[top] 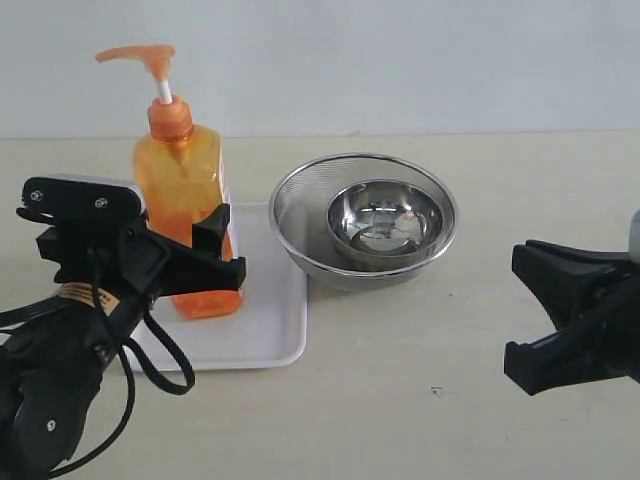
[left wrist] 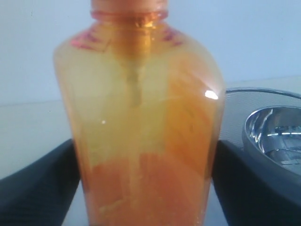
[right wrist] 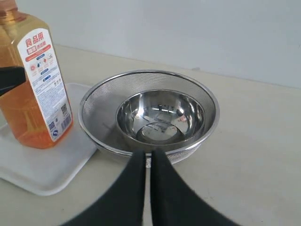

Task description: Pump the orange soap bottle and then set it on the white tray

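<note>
Grips the orange soap bottle [top: 185,175] low on its body with the left gripper [top: 226,248], jaws spread only as wide as the bottle. Presses the black fingers [left wrist: 42,183] against two opposite sides, with no gap showing in the left wrist view. Has the bottle tilted over the middle of the white tray [top: 270,340], top leaning left and base not flat, as the exterior view shows it. Shows the orange pump head [top: 135,55] raised on its white stem, spout pointing left in that view, and the white printed label [right wrist: 44,80] on the side turned toward the right arm, with denser orange liquid in the lower part of the body. Holds the right gripper [right wrist: 147,153] pinched shut, tips together with barely a slit between them, grasping nothing and touching nothing, above the table [top: 450,420] and well apart from the bottle. Faces, from that side, a steel mesh strainer [top: 300,215] just beside the tray's right edge, with a smaller polished steel bowl [top: 385,220] sitting inside it.
</note>
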You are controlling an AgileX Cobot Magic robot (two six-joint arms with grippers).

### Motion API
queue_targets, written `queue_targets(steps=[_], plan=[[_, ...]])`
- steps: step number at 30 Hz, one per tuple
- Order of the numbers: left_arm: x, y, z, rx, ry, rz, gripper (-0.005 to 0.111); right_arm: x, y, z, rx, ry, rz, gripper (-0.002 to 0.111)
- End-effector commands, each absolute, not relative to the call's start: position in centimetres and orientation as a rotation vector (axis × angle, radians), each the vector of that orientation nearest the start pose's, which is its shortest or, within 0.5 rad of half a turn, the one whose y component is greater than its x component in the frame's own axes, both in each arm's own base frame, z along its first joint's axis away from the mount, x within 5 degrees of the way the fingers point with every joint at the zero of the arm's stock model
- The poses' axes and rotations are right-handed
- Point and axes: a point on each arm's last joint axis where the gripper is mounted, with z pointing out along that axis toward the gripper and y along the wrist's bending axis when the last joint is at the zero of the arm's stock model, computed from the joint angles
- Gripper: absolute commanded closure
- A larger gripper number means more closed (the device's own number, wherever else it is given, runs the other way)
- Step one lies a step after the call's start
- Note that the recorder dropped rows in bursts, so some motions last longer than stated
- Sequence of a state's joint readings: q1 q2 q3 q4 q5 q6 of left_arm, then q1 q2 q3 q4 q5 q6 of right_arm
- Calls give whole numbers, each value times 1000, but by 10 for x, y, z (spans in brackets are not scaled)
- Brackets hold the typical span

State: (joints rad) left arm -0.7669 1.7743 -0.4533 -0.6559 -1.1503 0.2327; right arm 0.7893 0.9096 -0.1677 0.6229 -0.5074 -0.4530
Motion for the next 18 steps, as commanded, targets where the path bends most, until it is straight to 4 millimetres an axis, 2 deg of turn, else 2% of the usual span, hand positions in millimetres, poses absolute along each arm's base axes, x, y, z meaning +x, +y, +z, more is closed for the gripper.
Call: queue_targets(steps=[1,8,18], plan=[[237,-150,157,166,1640,-135,102,126,90,213,-406,1763,380,108],[237,-154,158,225,1617,-193,102,126,90,214,-405,1761,380,108],[238,-152,156,221,1647,-176,102,126,90,213,-407,1764,381,108]])
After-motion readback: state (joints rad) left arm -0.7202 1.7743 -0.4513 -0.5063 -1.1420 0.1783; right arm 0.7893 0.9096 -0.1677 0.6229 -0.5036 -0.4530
